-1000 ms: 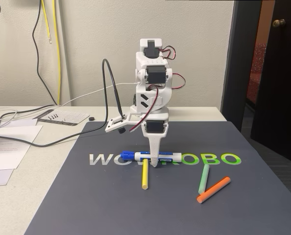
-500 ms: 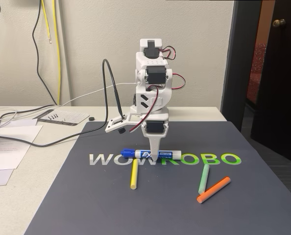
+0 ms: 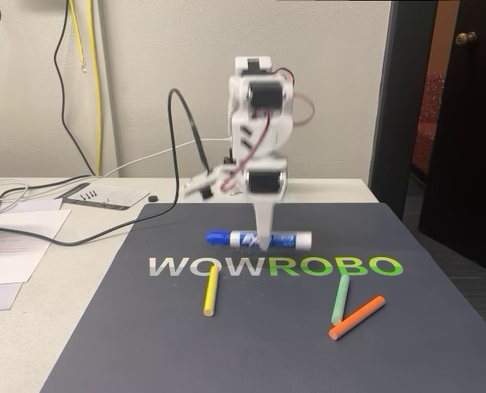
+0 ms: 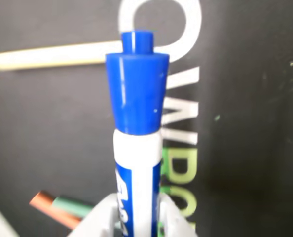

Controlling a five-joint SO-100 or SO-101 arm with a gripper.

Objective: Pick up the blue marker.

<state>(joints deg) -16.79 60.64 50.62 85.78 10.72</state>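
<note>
In the fixed view the hand (image 3: 266,243) is clenched on the blue marker (image 3: 259,239), which hangs level above the far part of the dark mat (image 3: 251,344), its cap to the left and just beyond the printed lettering (image 3: 276,266); the arm (image 3: 258,139) above it is blurred. In the wrist view the blue marker (image 4: 136,143) runs up the middle of the picture, cap uppermost, its barrel pinched between two white fingers (image 4: 173,222) at the bottom edge. Nearer on the mat lie a yellow stick (image 3: 210,289) left of centre and, well apart to the right, a green stick (image 3: 340,299) touching an orange stick (image 3: 357,318); the near strip of mat is bare. The mat's left edge meets the desk (image 3: 30,327), where papers (image 3: 14,246) and a black cable (image 3: 79,233) lie; to the right stands a dark door (image 3: 464,123).
</note>
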